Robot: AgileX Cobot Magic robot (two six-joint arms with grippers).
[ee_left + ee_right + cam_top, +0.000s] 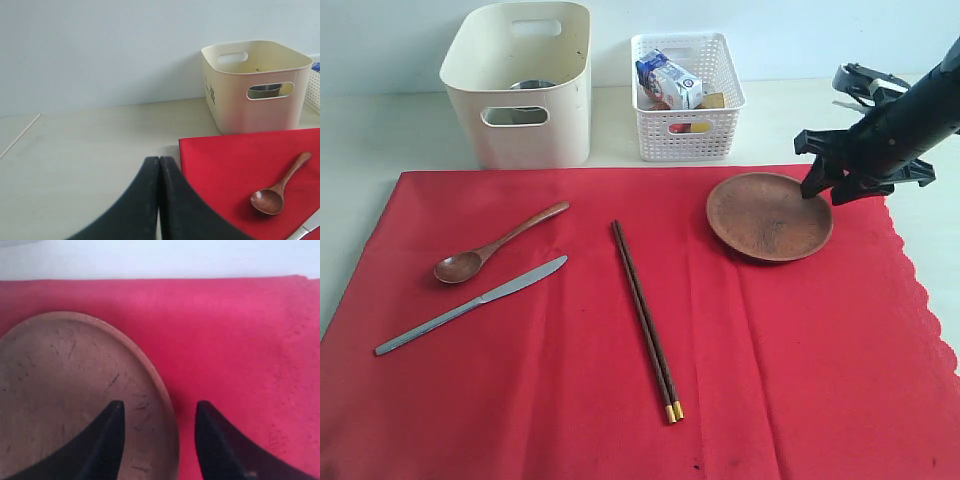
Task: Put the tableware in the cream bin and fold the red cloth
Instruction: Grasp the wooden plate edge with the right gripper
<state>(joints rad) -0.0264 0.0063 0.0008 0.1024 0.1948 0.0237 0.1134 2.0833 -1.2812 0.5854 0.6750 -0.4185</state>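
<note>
The red cloth (800, 380) lies flat over the table. On it rest the round wooden plate (768, 215), dark chopsticks (645, 320), a silver knife (470, 305) and a wooden spoon (495, 245). My right gripper (823, 190) is open at the plate's right edge. In the right wrist view one fingertip (116, 410) is over the plate (75, 400) and the other over the cloth (240, 340), straddling the rim. My left gripper (159, 161) is shut and empty, over bare table beside the cloth's corner (240, 165). The steel cup (532, 86) sits inside the cream bin (520, 130). No bowl shows.
A white lattice basket (685, 110) holding a milk carton (668, 80) and food stands right of the cream bin, behind the cloth. The cloth's scalloped edge (920, 290) runs along the right side. A pale wall closes off the back.
</note>
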